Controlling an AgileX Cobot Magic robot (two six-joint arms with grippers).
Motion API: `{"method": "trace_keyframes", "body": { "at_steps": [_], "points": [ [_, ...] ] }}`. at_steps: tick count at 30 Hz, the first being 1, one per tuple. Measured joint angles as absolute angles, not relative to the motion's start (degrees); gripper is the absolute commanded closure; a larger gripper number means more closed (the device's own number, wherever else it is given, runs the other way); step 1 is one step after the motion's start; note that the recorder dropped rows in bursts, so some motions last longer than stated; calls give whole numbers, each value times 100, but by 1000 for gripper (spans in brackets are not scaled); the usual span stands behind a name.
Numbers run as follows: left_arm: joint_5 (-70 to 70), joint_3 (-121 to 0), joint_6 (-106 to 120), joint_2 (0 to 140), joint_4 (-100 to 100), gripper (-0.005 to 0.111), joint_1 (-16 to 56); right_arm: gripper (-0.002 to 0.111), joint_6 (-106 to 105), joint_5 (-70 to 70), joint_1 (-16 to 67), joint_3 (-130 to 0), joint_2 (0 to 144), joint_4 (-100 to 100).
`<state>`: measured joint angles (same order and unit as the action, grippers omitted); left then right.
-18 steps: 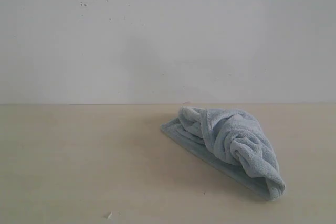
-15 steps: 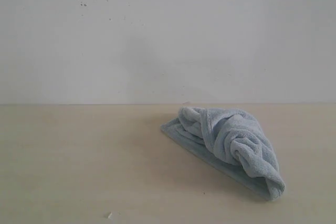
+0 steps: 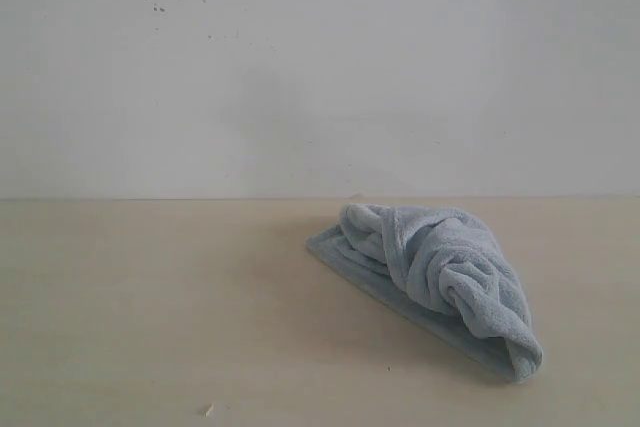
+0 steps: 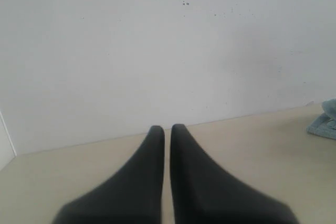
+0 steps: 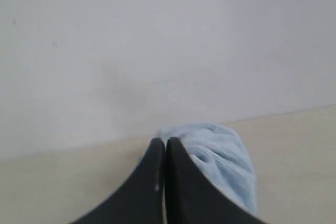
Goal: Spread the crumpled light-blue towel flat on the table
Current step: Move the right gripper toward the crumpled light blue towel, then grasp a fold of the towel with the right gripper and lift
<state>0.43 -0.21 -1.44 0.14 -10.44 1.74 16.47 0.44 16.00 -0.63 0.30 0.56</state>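
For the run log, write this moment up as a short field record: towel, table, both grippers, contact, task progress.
towel: crumpled in a twisted heap, not spread
towel place: on the table, right of middle in the exterior view
left gripper: shut, empty, well away from the towel
right gripper: shut, empty, pointing toward the towel
contact: neither gripper touches the towel
task progress: spreading not yet begun

Ahead of the left gripper, whose jaws are pressed together, the table gives free room up to the wall. The towel lies well off to the side. Directly ahead of the right gripper, jaws also together, the towel heap blocks the way.
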Motion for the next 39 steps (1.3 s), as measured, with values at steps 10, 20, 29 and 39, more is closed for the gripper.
{"method": "trace_keyframes", "body": {
  "at_steps": [10, 20, 29, 39],
  "points": [
    [43, -21, -144, 14, -1044, 103, 174, 108, 3863, -1664, 1600, -111, 23, -377],
    [43, -21, -144, 14, -1044, 103, 174, 86, 6672, -1932, 1600, -2529, 5120, -6420],
    [43, -21, -144, 14, -1044, 103, 174, 58, 7114, -1987, 1740, -5029, 8985, -8494],
    [43, -21, -144, 14, -1044, 103, 174, 58, 7431, -496, 2640, -6247, 10496, -9646]
  ]
}}
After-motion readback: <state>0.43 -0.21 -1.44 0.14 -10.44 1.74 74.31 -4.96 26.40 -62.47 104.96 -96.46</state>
